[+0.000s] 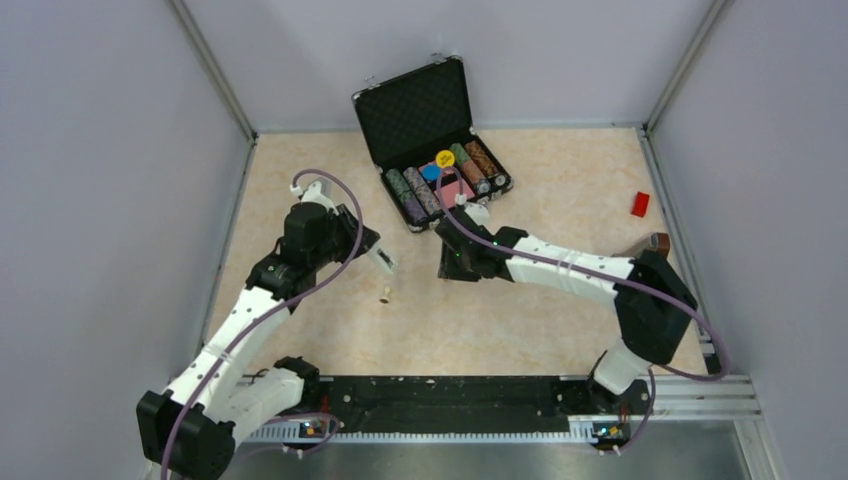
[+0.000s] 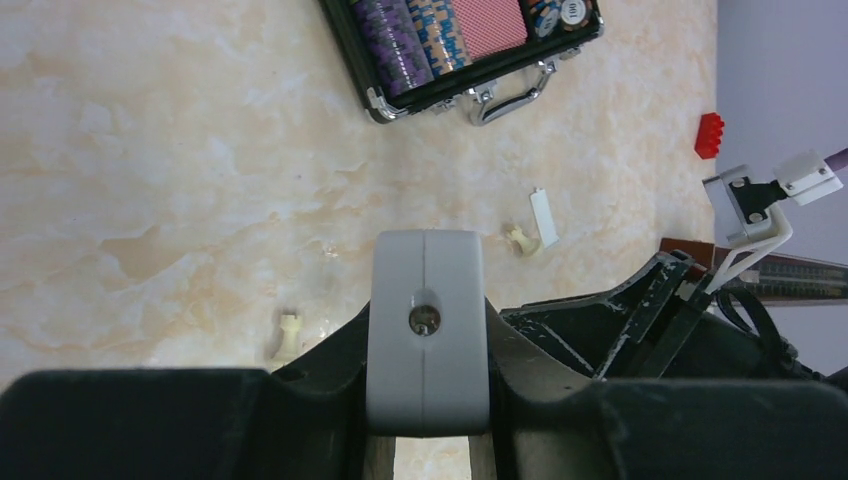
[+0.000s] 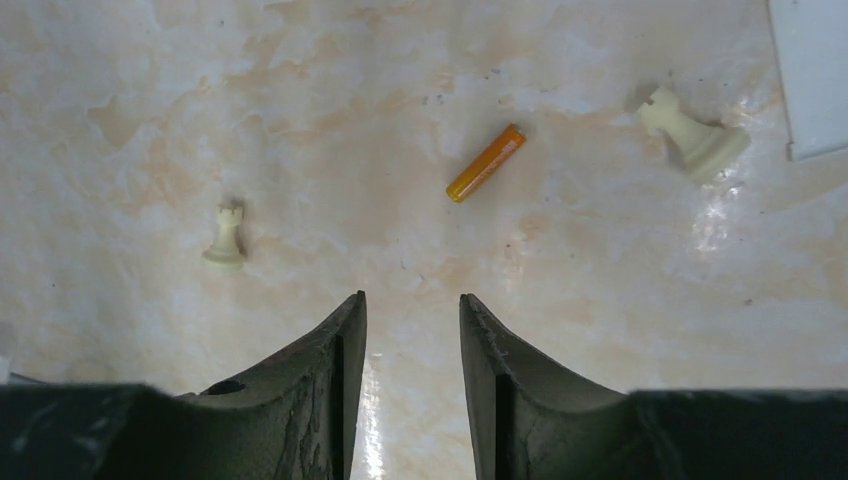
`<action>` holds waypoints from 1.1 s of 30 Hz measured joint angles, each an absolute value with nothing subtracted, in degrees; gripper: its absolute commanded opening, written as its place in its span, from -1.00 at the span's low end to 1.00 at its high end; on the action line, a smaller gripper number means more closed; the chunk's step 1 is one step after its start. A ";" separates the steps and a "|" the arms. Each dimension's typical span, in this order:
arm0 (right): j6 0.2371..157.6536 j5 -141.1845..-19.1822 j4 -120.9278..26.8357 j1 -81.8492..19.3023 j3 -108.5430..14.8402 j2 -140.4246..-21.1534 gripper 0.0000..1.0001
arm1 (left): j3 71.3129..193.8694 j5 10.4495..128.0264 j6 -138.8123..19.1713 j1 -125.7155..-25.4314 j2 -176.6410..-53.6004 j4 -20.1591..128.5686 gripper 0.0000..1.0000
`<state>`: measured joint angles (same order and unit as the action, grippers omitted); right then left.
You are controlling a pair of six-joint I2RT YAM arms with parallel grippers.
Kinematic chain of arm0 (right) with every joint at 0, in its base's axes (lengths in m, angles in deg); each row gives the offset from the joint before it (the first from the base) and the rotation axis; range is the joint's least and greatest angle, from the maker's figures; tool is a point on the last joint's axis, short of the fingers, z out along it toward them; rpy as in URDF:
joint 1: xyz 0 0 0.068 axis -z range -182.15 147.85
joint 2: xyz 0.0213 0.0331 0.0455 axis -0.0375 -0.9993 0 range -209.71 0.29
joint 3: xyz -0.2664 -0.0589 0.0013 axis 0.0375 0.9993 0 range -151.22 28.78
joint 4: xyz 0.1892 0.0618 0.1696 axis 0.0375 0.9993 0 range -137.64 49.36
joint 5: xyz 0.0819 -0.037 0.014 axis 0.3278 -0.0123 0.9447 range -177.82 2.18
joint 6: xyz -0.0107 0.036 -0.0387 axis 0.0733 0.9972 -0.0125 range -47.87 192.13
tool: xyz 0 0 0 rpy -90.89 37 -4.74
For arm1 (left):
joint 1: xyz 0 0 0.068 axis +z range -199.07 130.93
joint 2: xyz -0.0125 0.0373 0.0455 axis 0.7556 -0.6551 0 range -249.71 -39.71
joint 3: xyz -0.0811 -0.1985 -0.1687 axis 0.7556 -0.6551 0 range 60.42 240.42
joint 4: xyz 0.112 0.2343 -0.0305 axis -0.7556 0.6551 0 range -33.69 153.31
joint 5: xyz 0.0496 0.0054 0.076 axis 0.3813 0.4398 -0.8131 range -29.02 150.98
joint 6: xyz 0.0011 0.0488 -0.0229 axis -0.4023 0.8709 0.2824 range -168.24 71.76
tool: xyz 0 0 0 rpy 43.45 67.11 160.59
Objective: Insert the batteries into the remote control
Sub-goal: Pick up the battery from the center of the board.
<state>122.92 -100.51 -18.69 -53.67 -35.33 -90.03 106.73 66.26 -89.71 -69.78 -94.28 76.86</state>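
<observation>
On the marbled table (image 1: 560, 200), with the open chip case (image 1: 415, 105) at the far side, my job is to fetch a battery for the remote control (image 2: 425, 270). My left pincer (image 2: 427, 345) is clamped on the remote's sides and shows it to its own camera end-on. The remote's long axis runs straight out from the fingers towards the table, and I cannot see its slot face from here. My right pincer (image 3: 412, 300) hangs over the table with its jaws narrowly parted and nothing between them. The copper-orange battery (image 3: 486, 163) lies flat ahead of the pincer and a little right of the gap. Its long axis slants from near-left to far-right across my wrist view, and I cannot tell which end is which. To do this well, I judge I should twist my wrist until the jaws close across that slant, centre over the middle, then descend squarely so it cannot roll. Two cream pegs (image 3: 226, 238) (image 3: 695, 140) stand well apart from it. I see no blackish battery.
</observation>
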 measured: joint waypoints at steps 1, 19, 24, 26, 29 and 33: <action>123.59 -100.91 -18.47 -54.26 -36.69 -91.87 -0.12 | 106.59 65.51 -89.85 -69.78 -94.17 77.26 -1.00; 141.25 -109.67 -11.98 -54.48 -43.71 -105.35 -0.21 | 104.87 62.52 -90.09 -69.56 -92.95 77.87 -1.00; 142.81 -111.29 -9.95 -54.48 -47.05 -107.91 -0.21 | 104.87 62.54 -90.06 -69.35 -92.95 77.87 -1.00; 143.35 -111.83 -9.40 -54.48 -47.90 -108.61 -0.24 | 104.85 62.54 -90.04 -69.28 -92.95 77.87 -1.00; 144.27 -112.25 -8.42 -54.33 -49.15 -110.05 -0.32 | 104.85 62.58 -90.02 -69.04 -92.95 77.87 -1.00; 145.73 -112.60 -6.26 -53.98 -51.20 -113.24 -0.39 | 104.85 62.56 -90.00 -68.76 -92.95 77.87 -1.00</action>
